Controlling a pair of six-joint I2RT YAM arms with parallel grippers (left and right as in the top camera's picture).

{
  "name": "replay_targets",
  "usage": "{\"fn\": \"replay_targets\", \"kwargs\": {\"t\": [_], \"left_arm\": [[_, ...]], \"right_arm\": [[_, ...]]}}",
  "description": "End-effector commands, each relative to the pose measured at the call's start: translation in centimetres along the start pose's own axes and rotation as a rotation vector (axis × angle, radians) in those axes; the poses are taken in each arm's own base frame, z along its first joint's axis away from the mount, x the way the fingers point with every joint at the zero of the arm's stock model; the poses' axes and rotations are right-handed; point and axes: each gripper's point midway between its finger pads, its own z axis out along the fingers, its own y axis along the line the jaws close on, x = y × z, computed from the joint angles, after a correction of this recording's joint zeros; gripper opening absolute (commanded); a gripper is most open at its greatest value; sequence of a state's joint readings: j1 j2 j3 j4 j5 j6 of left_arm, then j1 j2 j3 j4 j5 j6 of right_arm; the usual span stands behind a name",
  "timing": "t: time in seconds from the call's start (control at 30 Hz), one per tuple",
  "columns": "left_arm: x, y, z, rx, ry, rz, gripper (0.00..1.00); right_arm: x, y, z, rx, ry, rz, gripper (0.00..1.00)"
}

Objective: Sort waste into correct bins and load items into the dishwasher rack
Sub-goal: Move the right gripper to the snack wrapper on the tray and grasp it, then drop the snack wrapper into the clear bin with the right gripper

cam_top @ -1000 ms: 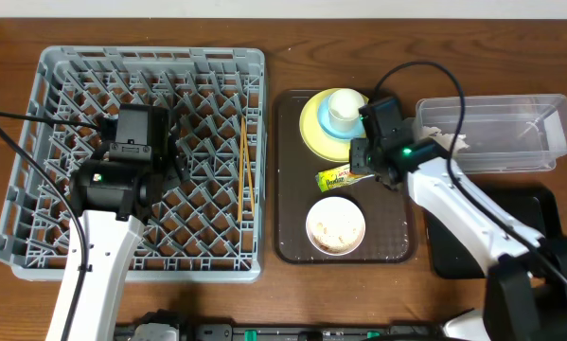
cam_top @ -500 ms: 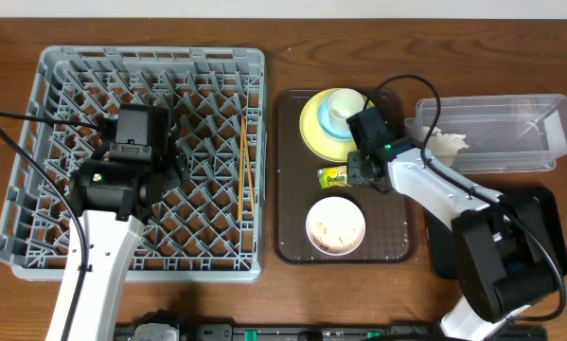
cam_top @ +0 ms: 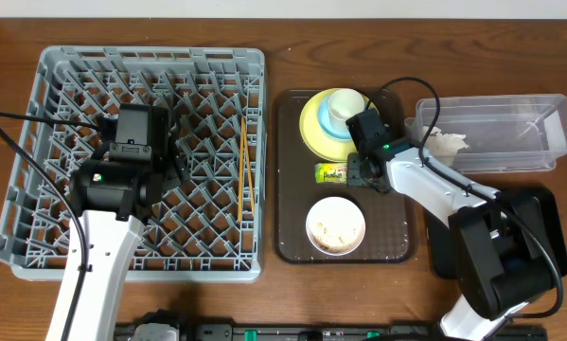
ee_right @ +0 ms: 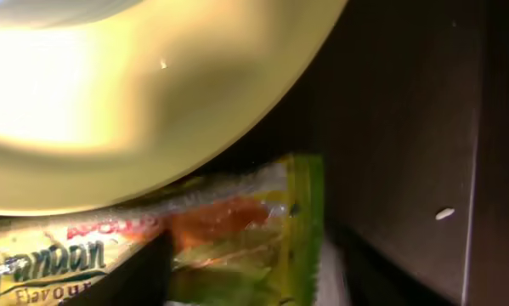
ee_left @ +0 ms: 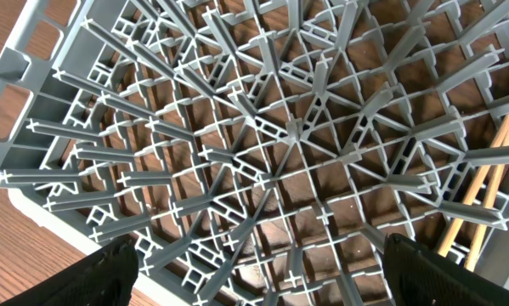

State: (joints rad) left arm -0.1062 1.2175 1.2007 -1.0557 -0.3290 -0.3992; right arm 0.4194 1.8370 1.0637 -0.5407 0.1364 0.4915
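The yellow-green snack wrapper (cam_top: 332, 172) lies on the brown tray, just below the yellow plate (cam_top: 313, 130) that carries the light blue saucer and white cup (cam_top: 344, 108). My right gripper (cam_top: 357, 171) is down at the wrapper's right end. In the right wrist view the wrapper's end (ee_right: 246, 234) lies between my parted fingers (ee_right: 254, 276), under the plate's rim (ee_right: 152, 102). The white bowl (cam_top: 335, 225) holds pale scraps. The chopsticks (cam_top: 245, 170) lie in the grey rack (cam_top: 37, 161), and they also show in the left wrist view (ee_left: 485, 183). My left gripper (ee_left: 258, 272) hangs open over the rack's lattice (ee_left: 288, 136).
The brown serving tray (cam_top: 392, 242) stands between the rack and the bins. The clear tub (cam_top: 510, 133) at the right holds the white napkin (cam_top: 448, 144). The black tray (cam_top: 539, 213) lies at the front right, partly under my right arm.
My right gripper has moved down onto the wrapper. The wrapper has shifted slightly left and turned level. The left arm has not moved.
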Motion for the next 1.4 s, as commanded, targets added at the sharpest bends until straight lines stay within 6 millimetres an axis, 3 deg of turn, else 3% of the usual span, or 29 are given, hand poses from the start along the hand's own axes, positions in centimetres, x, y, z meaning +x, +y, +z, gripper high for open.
{"fn": "replay_targets", "kwargs": {"t": [0.0, 0.1, 0.3, 0.6, 0.73, 0.77, 0.8, 0.93, 1.1, 1.23, 1.37], "left_arm": [[0.1, 0.5, 0.2, -0.026, 0.002, -0.004, 0.93], [0.1, 0.5, 0.2, -0.026, 0.002, -0.004, 0.93], [0.1, 0.5, 0.2, -0.026, 0.002, -0.004, 0.93], [0.1, 0.5, 0.2, -0.026, 0.002, -0.004, 0.93], [0.1, 0.5, 0.2, -0.026, 0.002, -0.004, 0.93], [0.1, 0.5, 0.2, -0.026, 0.002, -0.004, 0.93], [0.1, 0.5, 0.2, -0.026, 0.002, -0.004, 0.93], [0.1, 0.5, 0.2, -0.026, 0.002, -0.004, 0.93], [0.1, 0.5, 0.2, -0.026, 0.002, -0.004, 0.93], [0.1, 0.5, 0.2, -0.026, 0.002, -0.004, 0.93], [0.1, 0.5, 0.2, -0.026, 0.002, -0.004, 0.93]], "right_arm": [[0.6, -0.4, 0.3, 0.021, 0.012, 0.007, 0.81], [0.6, -0.4, 0.3, 0.021, 0.013, 0.007, 0.79], [0.6, -0.4, 0.3, 0.020, 0.013, 0.006, 0.49], [1.0, -0.6, 0.3, 0.029, 0.028, 0.022, 0.29], [1.0, -0.6, 0.2, 0.029, 0.028, 0.021, 0.11], [1.0, -0.6, 0.2, 0.030, 0.028, 0.021, 0.01], [0.9, -0.6, 0.0, 0.029, 0.027, 0.021, 0.01], [-0.7, -0.3, -2.5, 0.006, -0.018, 0.019, 0.02], [-3.9, -0.3, -7.8, -0.051, -0.165, 0.037, 0.01], [-6.5, -3.6, -12.1, 0.028, -0.329, 0.103, 0.01], [-7.9, -7.3, -14.5, 0.140, -0.425, 0.126, 0.01]]}}
